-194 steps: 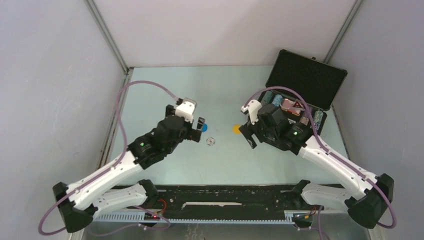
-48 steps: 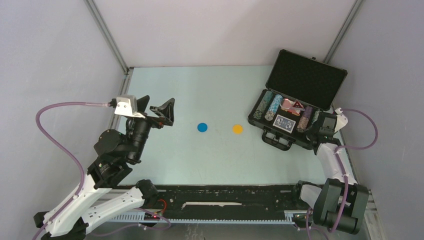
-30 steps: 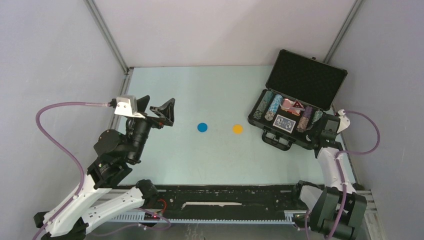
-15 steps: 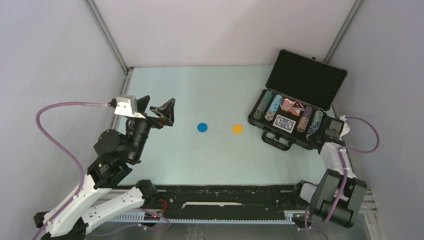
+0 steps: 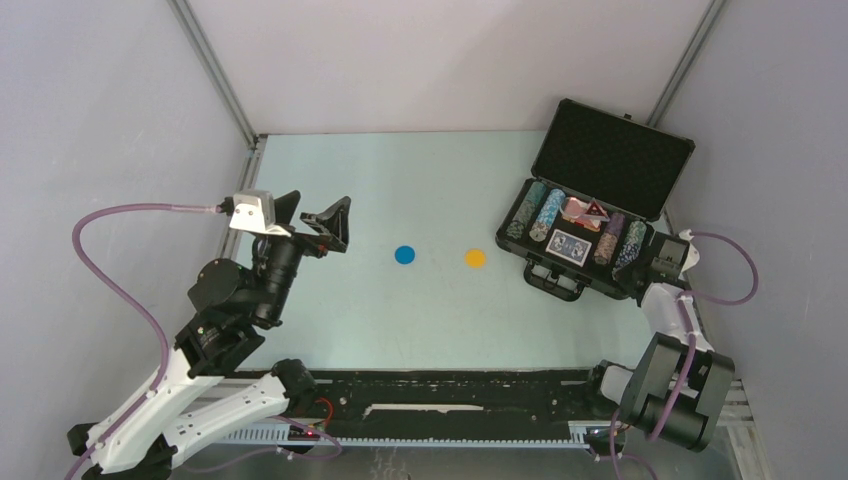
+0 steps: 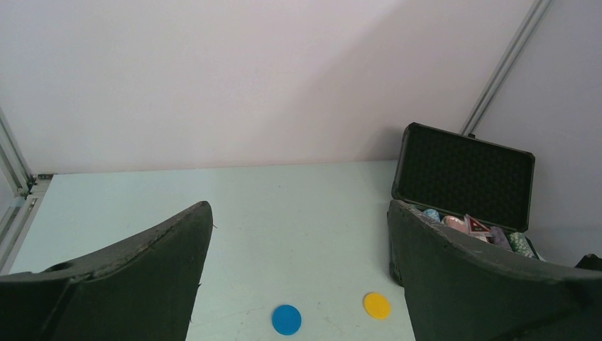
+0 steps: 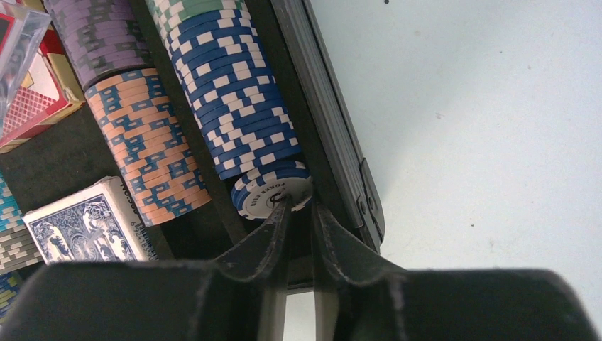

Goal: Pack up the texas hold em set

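Observation:
The black briefcase [image 5: 545, 275] stands open at the right, its foam lid [image 5: 612, 155] raised. Rows of striped chips [image 5: 548, 213], a blue card deck [image 5: 568, 245] and a red triangle [image 5: 595, 210] lie inside. A blue disc [image 5: 404, 254] and a yellow disc [image 5: 475, 258] lie on the table. My right gripper [image 7: 300, 206] is at the case's near right corner, its jaws a narrow gap apart. Its tips touch the end chip of the blue-and-white row [image 7: 234, 106], with nothing between them. My left gripper [image 5: 318, 207] hangs wide open and empty, far left of the discs.
Orange [image 7: 149, 142] and purple [image 7: 99, 35] chip rows lie beside the blue-and-white row, along with a red deck [image 7: 35, 92]. The case rim [image 7: 334, 142] runs just right of my right fingers. Grey walls stand close on both sides.
My right wrist has moved far right and down to the case's corner, and its jaws narrowed. The left arm has risen and shifted a little; both discs have not moved.

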`<action>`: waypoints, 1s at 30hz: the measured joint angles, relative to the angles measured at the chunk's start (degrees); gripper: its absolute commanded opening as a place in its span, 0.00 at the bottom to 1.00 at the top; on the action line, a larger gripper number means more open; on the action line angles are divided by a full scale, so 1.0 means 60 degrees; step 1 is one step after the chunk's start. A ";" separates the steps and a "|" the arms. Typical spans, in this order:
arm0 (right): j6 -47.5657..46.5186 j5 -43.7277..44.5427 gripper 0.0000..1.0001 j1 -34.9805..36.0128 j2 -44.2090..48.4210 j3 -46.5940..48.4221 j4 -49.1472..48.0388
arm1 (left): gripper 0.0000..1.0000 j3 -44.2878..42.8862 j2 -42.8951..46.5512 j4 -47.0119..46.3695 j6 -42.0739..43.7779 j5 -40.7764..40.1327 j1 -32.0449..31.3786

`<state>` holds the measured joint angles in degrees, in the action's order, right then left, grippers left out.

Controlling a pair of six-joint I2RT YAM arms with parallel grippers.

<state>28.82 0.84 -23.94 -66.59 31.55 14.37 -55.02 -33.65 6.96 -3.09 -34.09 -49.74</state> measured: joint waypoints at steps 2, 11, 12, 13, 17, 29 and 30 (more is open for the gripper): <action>-0.0029 -0.0084 0.36 -0.0004 0.0087 0.0004 0.0033 | 0.98 0.0000 -0.0015 0.0000 0.0000 0.0000 0.0000; -0.0535 -0.0667 0.63 0.0069 0.1705 0.0364 0.1016 | 0.98 0.0000 -0.0076 0.0000 0.0000 0.0007 0.0000; -0.0681 -0.0750 0.76 0.0164 0.1898 0.0484 0.1147 | 0.98 0.0000 -0.0095 0.0004 0.0000 0.0011 0.0000; -0.0761 -0.0820 0.93 0.0266 0.2040 0.0594 0.1231 | 0.98 0.0000 -0.0124 0.0004 0.0000 0.0011 0.0000; -0.1381 -0.1497 1.00 0.1497 0.2371 0.0903 0.1137 | 0.98 0.0000 -0.0226 0.0011 0.0004 0.0018 0.0000; -0.2707 -0.1792 1.00 0.8298 -0.2841 0.4663 0.1282 | 0.98 0.0000 -0.0477 0.0004 0.0018 -0.0040 0.0000; -0.2761 -0.1661 1.00 0.8550 -0.3468 0.5049 0.1457 | 0.98 0.0000 -0.0484 0.0004 0.0018 -0.0040 0.0000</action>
<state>12.25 -9.13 27.35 -87.39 61.84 23.11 -55.02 -36.56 6.98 -2.98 -34.33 -49.74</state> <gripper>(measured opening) 0.993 0.983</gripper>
